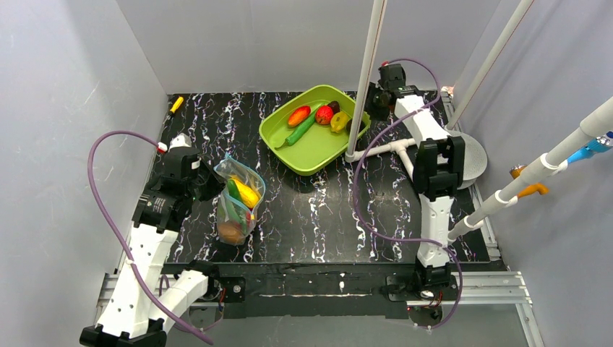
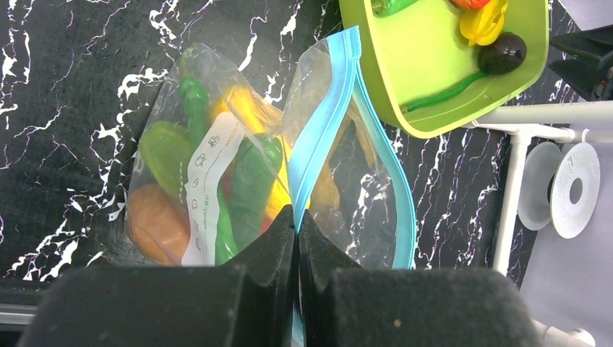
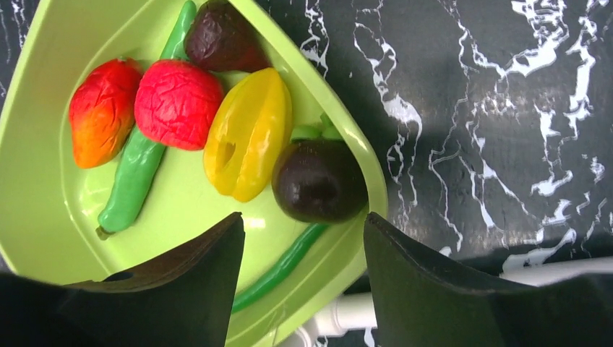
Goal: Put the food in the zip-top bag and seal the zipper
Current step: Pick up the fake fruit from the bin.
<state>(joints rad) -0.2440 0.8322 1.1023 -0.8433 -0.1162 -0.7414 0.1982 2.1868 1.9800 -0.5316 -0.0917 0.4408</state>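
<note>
The left hand (image 2: 297, 230) pinches the zipper (image 2: 327, 116) of the bag (image 2: 217, 155), which lies at the desk's (image 1: 325, 217) 9 o'clock with food (image 2: 155, 224) inside. The right hand (image 3: 303, 224) gapes wide over a dark fruit (image 3: 318, 181) in the tray (image 3: 43, 238) at 12 o'clock.

Clear crinkly plastic zip-top bag (image 2: 238, 166)

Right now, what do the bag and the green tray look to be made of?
The zip-top bag: thin clear plastic film, crinkled, with the food showing through. The tray: probably rigid moulded plastic, lime-green, smooth with soft highlights.
</note>
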